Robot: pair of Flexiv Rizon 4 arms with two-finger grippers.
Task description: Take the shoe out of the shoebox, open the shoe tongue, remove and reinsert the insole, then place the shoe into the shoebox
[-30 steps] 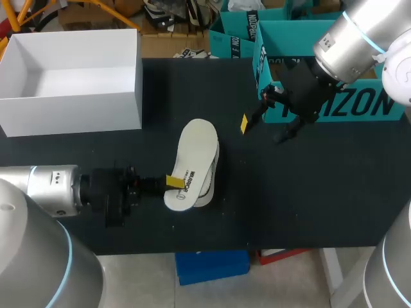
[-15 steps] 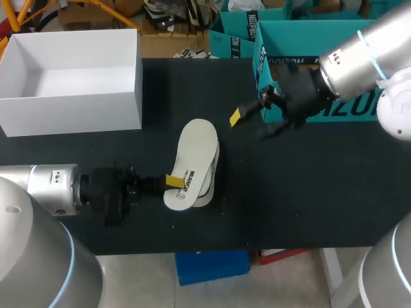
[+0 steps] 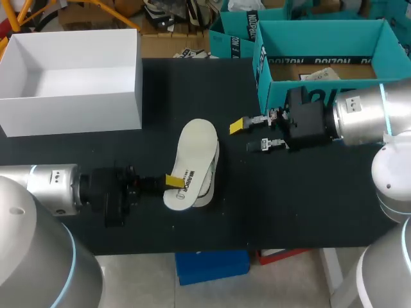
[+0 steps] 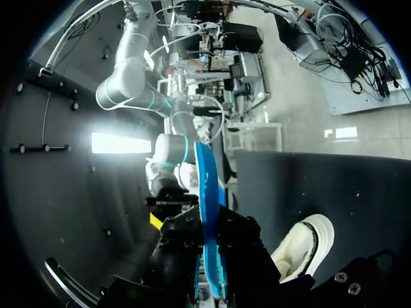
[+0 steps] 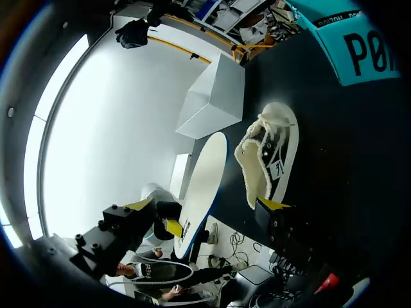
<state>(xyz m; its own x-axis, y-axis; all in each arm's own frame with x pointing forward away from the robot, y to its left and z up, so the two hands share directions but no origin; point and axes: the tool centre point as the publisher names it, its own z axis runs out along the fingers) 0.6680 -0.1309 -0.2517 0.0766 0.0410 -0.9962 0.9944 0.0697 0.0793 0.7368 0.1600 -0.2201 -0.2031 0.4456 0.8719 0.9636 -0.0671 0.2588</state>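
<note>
My left gripper (image 3: 172, 181) is shut on the heel end of a white insole (image 3: 196, 157) and holds it over the shoe. The white, fleece-lined shoe (image 3: 214, 174) lies on the black table under the insole. In the left wrist view the insole (image 4: 207, 212) stands edge-on between the fingers of that gripper (image 4: 209, 269), its blue underside showing, with the shoe (image 4: 302, 247) beside it. My right gripper (image 3: 247, 135) is open, well above the table, just right of the insole's toe end. In the right wrist view the insole (image 5: 202, 189) and shoe (image 5: 273, 160) lie ahead of its spread fingertips (image 5: 138, 204).
The white shoebox (image 3: 70, 102) stands open at the back left. A teal box (image 3: 321, 35) stands at the back right, close behind my right arm. A black table (image 3: 308, 205) carries everything.
My right arm has turned in front of the teal box, its open gripper now pointing left at the insole. The left arm and the insole have not moved.
</note>
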